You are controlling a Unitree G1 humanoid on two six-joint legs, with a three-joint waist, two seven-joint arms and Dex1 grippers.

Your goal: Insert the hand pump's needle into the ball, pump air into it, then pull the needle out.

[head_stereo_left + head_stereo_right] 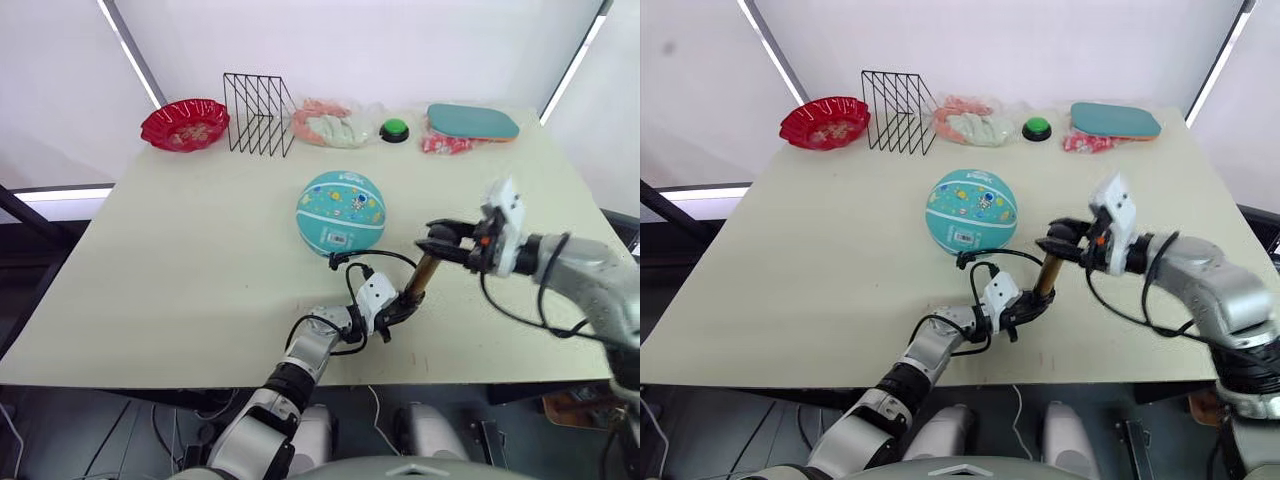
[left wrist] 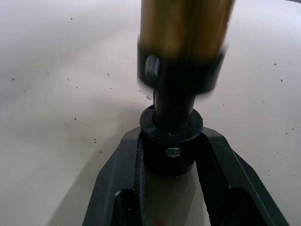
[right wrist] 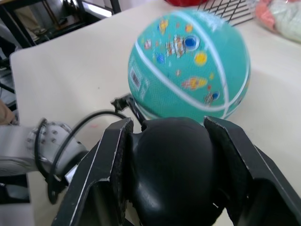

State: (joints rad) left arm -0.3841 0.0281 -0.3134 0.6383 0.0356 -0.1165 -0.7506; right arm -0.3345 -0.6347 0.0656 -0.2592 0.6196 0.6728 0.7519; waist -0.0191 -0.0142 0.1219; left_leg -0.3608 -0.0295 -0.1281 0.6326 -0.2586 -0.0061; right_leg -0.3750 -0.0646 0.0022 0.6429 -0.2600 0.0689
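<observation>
Ball sits near the middle of the pale surface, teal with white seam lines, small cartoon prints and a white barcode label facing the robot. It rests free, touched by neither gripper. At its near lower edge a small black fitting lies against the rubber where the thin black hose ends; the needle itself is too fine to see, so whether it is seated in the valve cannot be told, though it looks likely.

From the left, the left gripper lies low on the surface in front of the ball, its fingers pinching the black lower end cap of the hand pump. The slim gold-brass cylinder rises from that cap, tilted up and towards the right. At its top the right gripper has its fingers closed around the black handle, with the ball just beyond it in the right wrist view.

As a judgement, the pumping step is in hand: the base is braced and the handle gripped. Left to do are the strokes and drawing the needle out. The ball looks round and fairly full, with no visible dent.
</observation>
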